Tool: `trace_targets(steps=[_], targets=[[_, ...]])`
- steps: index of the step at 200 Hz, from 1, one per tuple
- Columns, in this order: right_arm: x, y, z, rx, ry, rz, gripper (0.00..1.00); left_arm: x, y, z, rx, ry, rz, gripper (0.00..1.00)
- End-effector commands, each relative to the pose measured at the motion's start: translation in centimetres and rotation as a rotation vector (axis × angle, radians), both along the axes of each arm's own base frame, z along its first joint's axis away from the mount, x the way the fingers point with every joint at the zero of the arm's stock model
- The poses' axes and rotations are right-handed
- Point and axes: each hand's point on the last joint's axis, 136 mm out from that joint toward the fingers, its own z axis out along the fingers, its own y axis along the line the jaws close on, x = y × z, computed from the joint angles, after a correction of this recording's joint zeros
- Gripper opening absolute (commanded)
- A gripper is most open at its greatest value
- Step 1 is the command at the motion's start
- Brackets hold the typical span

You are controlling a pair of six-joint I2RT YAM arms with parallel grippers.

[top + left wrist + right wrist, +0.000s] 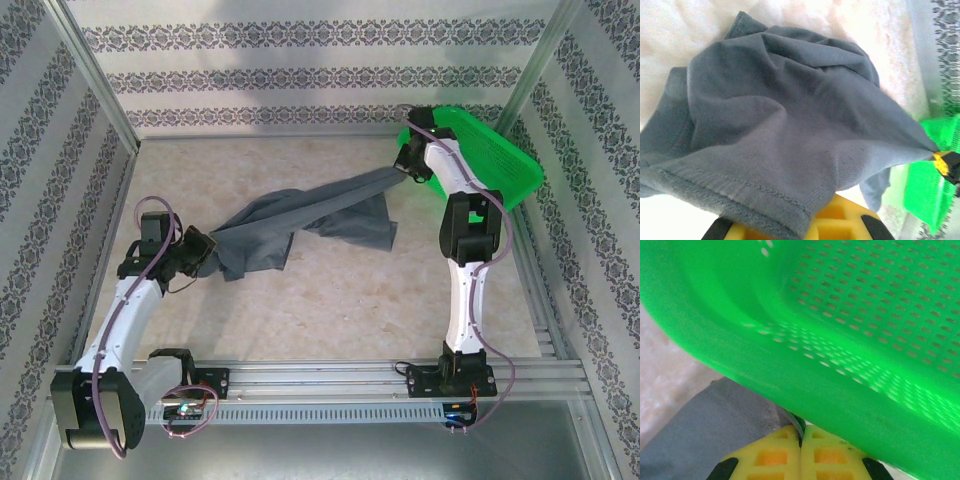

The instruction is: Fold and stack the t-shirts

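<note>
A dark slate-grey t-shirt [300,215] hangs stretched across the middle of the table between both grippers. My left gripper [203,250] holds its left end. In the left wrist view the hemmed fabric [780,125] drapes over the yellow pads [850,222] and hides the gap between them. My right gripper [408,165] is shut on the shirt's far right corner, right at the rim of the green mesh basket [490,150]. In the right wrist view the pads [775,457] press together on a grey edge [705,435] under the basket's wall [865,315].
The basket stands tilted in the back right corner, partly off the table. Patterned walls close the left, back and right sides. An aluminium rail [330,380] runs along the near edge. Bare beige tabletop [330,300] lies in front of the shirt.
</note>
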Motion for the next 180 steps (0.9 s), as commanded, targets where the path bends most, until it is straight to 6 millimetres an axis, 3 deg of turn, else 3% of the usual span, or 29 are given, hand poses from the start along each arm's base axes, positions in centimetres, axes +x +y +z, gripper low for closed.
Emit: trace_targets(steps=[1,27,42,73,100,121,144,164,180], targets=[[-0.3,-0.4,2.2,-0.023,-0.036,-0.008,0.00,1.7,-1.3,1.7,-0.093,-0.096,-0.011,0.00],[-1.0,1.9,6.1,0.007,-0.115,0.026,0.00,2.7,-0.7,3.2,-0.076,-0.128,0.014,0.00],[-1.5,3.3,9.4,0.048,-0.189,0.036,0.00,3.7,0.1,5.5,-0.043,-0.172,0.046,0.00],[-3.3,4.4,18.5,0.103,-0.376,0.020,0.00,5.9,2.4,12.7,0.025,-0.303,0.139,0.00],[-6.1,3.9,24.9,0.112,-0.528,-0.016,0.00,6.1,4.0,19.0,0.077,-0.438,0.214,0.00],[-9.7,3.1,28.9,0.110,-0.665,-0.059,0.00,4.3,5.5,22.8,0.119,-0.531,0.295,0.00],[-14.4,2.3,32.3,0.067,-0.791,-0.095,0.00,0.4,7.6,26.9,0.184,-0.663,0.428,0.00],[-18.2,1.7,34.6,0.041,-0.876,-0.120,0.00,-3.2,9.3,29.4,0.257,-0.719,0.527,0.00],[-20.5,1.5,35.8,0.034,-0.914,-0.118,0.00,-4.4,9.7,30.5,0.283,-0.723,0.547,0.00]])
